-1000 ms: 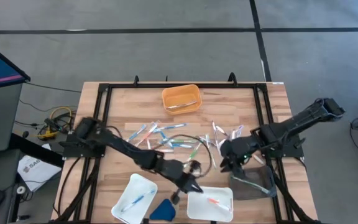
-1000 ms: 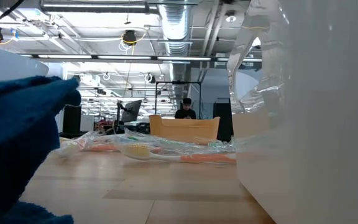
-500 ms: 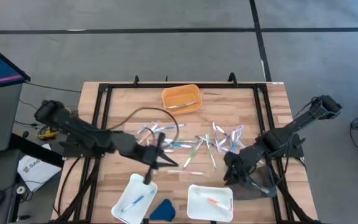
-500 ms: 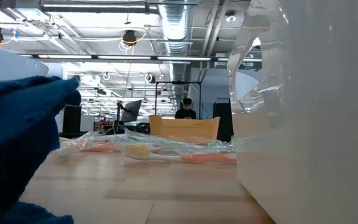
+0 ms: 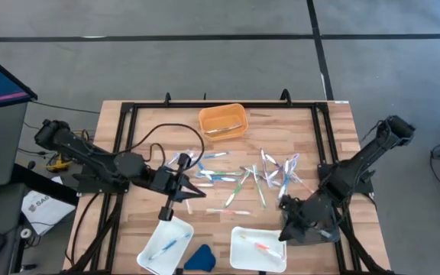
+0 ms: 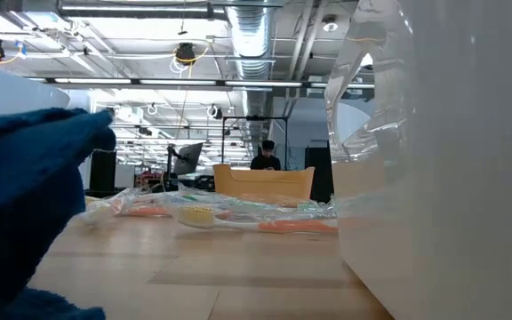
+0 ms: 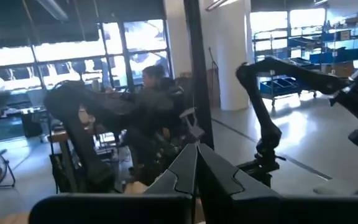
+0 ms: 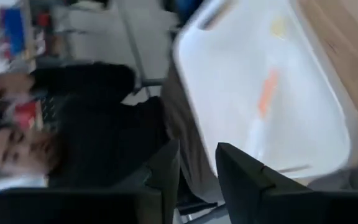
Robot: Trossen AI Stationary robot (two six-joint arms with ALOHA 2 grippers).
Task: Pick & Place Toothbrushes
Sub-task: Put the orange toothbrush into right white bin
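Note:
The toothbrushes (image 5: 231, 177) lie scattered on the middle of the table as thin coloured sticks; in the low view they form a low pile (image 6: 238, 215). One blue stick lies in the left white tray (image 5: 165, 241). One orange stick (image 8: 266, 93) lies in the right white tray (image 5: 239, 256). My left gripper (image 5: 176, 200) hovers shut between the pile and the left tray, with nothing between its fingers (image 7: 196, 171). My right gripper (image 5: 285, 228) is open beside the right tray's right end and holds nothing (image 8: 197, 171).
An orange tray (image 5: 221, 121) sits near the far edge with a stick in it. A small dark-blue wedge (image 5: 199, 258) lies between the white trays and fills the low view's left (image 6: 25, 213). A black frame (image 5: 128, 114) borders the table. A person (image 8: 55, 124) shows beyond the table.
My left gripper has swung from beside the right white tray toward the table's left and a little toward the far edge, stopping between the pile and the left tray. My right gripper has moved from the pile's right side toward the near edge, down beside the right tray.

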